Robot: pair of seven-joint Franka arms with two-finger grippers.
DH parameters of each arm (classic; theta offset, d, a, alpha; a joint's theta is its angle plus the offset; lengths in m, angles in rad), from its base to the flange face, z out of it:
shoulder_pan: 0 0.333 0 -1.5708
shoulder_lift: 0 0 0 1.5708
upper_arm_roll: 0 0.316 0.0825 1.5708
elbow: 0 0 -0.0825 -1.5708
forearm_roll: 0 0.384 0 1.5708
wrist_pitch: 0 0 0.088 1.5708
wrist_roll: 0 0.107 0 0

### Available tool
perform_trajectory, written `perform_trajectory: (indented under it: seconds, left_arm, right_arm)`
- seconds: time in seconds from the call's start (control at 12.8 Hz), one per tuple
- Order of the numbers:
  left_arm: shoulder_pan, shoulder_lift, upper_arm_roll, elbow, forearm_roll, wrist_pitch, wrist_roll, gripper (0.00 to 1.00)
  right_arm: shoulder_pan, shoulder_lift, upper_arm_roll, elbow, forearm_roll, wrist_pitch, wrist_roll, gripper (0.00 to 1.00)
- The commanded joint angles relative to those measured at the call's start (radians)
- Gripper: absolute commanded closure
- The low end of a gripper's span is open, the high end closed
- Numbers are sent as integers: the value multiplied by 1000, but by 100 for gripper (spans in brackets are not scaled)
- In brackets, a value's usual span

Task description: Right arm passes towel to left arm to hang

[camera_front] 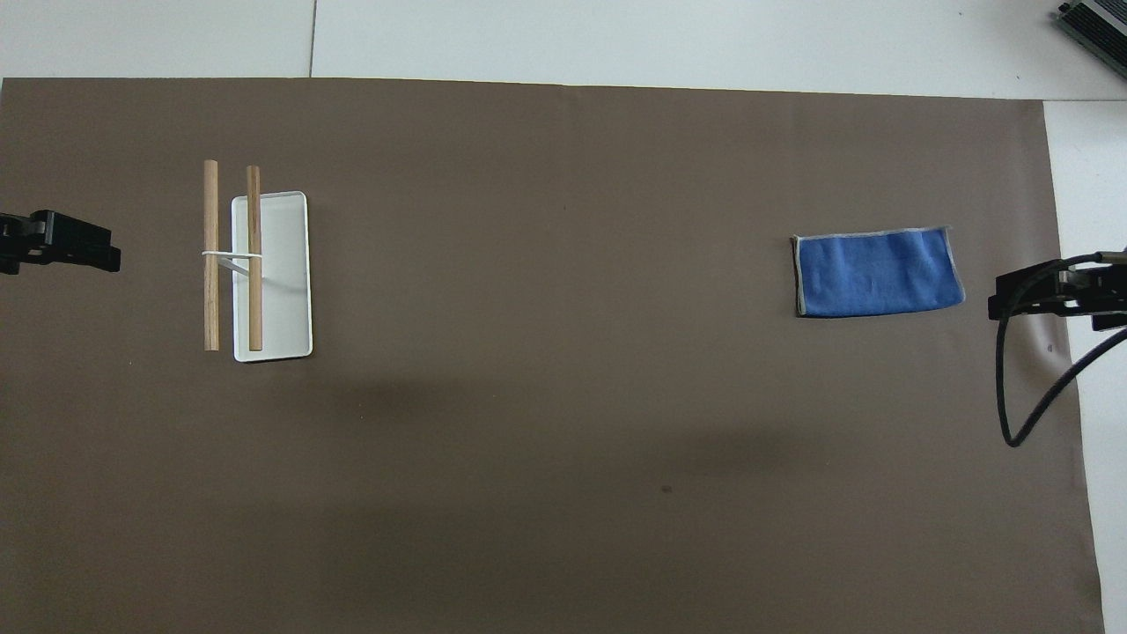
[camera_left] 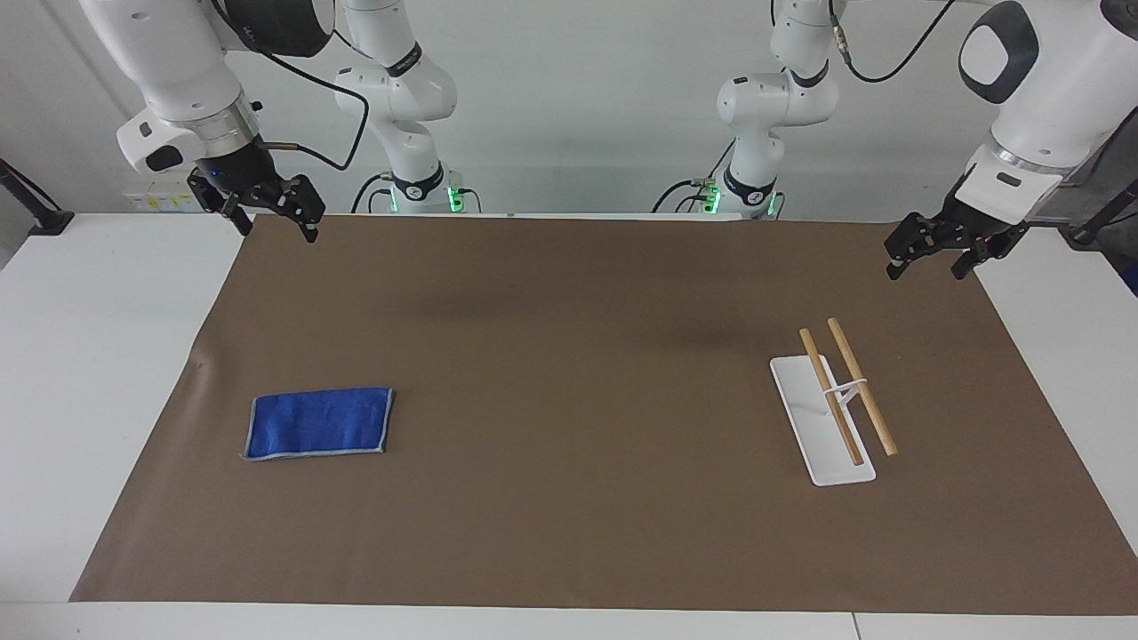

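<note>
The blue towel (camera_left: 318, 423) (camera_front: 876, 271) lies flat on the brown mat (camera_left: 569, 293) toward the right arm's end of the table, with nothing touching it. My right gripper (camera_left: 276, 224) (camera_front: 999, 306) hangs open and empty above the edge of the mat at that end, apart from the towel. A rack with two wooden bars (camera_left: 846, 391) (camera_front: 232, 255) on a white base (camera_left: 822, 436) (camera_front: 283, 282) stands toward the left arm's end. Above the mat's edge at that end, my left gripper (camera_left: 925, 269) (camera_front: 110, 257) is open, empty and apart from the rack.
The mat (camera_front: 563, 440) covers most of the white table (camera_left: 98, 356). A black cable (camera_front: 1012, 387) loops down from the right wrist over the mat's edge. A dark device (camera_front: 1096, 22) sits at the table's corner farthest from the robots, at the right arm's end.
</note>
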Motion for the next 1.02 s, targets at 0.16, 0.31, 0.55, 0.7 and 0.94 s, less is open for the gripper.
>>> perform_trajectory:
  seconds: [0.16,0.31,0.55,0.7,0.94]
  left_arm:
    - [-4,-21,8,-19,-3,-6,1,0]
    - [-4,-21,8,-19,-3,-6,1,0]
    - [-4,-21,8,-19,-3,-6,1,0]
    - [-4,-21,8,-19,-3,-6,1,0]
    - [-4,-21,8,-19,-3,-6,1,0]
  right_arm:
    - [-11,-20,6,-21,5,-2,-23,0]
    - [-11,-20,8,-21,7,-5,-19,0]
    - [-7,-22,8,-23,7,-13,-22,0]
    - [-7,-20,8,-24,7,25,-22,0]
    - [-13,-16,8,-99,7,177,-25,0]
